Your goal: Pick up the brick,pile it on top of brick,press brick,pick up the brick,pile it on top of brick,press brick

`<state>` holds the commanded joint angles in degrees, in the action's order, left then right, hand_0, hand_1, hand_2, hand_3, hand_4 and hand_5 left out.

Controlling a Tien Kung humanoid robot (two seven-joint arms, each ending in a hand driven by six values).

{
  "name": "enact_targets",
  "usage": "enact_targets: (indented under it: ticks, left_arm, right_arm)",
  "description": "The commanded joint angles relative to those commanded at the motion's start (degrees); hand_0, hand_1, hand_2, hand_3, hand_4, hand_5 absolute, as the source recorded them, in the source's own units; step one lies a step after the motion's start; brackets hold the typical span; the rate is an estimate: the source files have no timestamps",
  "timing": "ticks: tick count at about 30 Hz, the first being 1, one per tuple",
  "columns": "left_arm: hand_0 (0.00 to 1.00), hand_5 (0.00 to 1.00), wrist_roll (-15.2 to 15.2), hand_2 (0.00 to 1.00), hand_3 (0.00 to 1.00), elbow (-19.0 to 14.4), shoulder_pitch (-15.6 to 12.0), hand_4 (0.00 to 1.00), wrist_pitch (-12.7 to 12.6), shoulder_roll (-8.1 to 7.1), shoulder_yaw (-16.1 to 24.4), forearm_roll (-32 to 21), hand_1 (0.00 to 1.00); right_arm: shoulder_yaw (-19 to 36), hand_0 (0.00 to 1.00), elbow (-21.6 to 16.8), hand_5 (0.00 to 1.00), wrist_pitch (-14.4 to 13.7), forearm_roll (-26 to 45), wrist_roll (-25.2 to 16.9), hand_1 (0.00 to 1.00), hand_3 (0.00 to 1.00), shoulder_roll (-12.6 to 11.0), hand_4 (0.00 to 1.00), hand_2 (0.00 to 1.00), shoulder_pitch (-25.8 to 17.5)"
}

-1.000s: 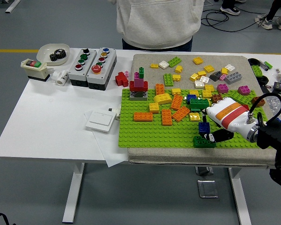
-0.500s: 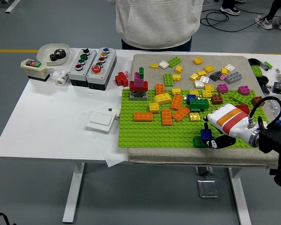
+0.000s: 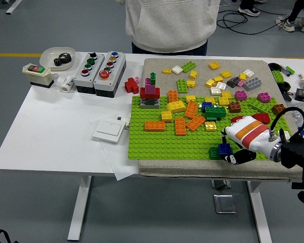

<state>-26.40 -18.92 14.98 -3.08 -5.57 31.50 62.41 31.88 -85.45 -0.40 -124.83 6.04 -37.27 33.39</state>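
At the near edge of the big green studded baseplate (image 3: 157,144), the robot's right hand (image 3: 243,139), white with orange stripes and black fingers, rests low over a small blue brick (image 3: 224,148). The blue brick sits on top of a dark green brick (image 3: 214,152). The black fingers (image 3: 239,157) curl around the blue brick and touch it, with the thumb just under it.

A bit farther back lie many loose bricks: flat orange bricks (image 3: 181,126), a rounded yellow brick (image 3: 176,106) and a green brick (image 3: 215,113). A small red and purple brick tower (image 3: 150,93) stands at the baseplate's far left corner.

To the left, on the white table (image 3: 55,136), is a flat white switch plate (image 3: 109,130). No writing on it can be read.

Farther back stand two grey button boxes (image 3: 99,66) and a white bowl holding a black gear (image 3: 58,56).

At the far side a person in a light grey hoodie (image 3: 167,23) stands.
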Motion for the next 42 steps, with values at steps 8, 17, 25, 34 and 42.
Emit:
enact_targets:
  ticks: [8,17,25,34,42]
  left_arm:
    - [0.678,0.66,-0.02,0.733,0.587,-0.01,0.0,0.67,0.03,-0.01,0.01,0.03,0.711]
    - [0.678,0.659,-0.06,0.733,0.587,-0.01,0.0,0.669,0.12,-0.01,0.11,0.26,0.711]
    - [0.678,0.659,-0.09,0.733,0.587,-0.02,-0.08,0.669,0.17,-0.05,0.17,0.36,0.711]
    - [0.677,0.661,-0.16,0.733,0.587,-0.04,-0.18,0.671,0.31,-0.05,0.34,0.76,0.71]
    - [0.676,0.661,-0.21,0.733,0.588,-0.05,-0.13,0.671,0.45,-0.07,0.52,1.08,0.71]
  right_arm:
    - [0.02,0.153,0.95,0.51,-0.11,0.16,-0.04,0.131,0.483,0.5,0.762,0.223,0.0]
    - [0.18,0.155,1.35,0.519,0.42,0.16,-0.2,0.131,0.482,0.69,0.766,0.23,-0.02]
    - [0.26,0.159,1.37,0.527,1.23,-0.07,-0.58,0.141,0.482,0.8,0.771,0.237,-0.07]
    - [0.88,0.17,1.9,0.541,1.01,-0.98,-0.9,0.159,0.496,1.33,0.791,0.28,-0.26]
    - [1.08,0.169,2.19,0.544,1.06,-1.53,-1.25,0.164,0.501,1.41,0.799,0.29,-0.15]
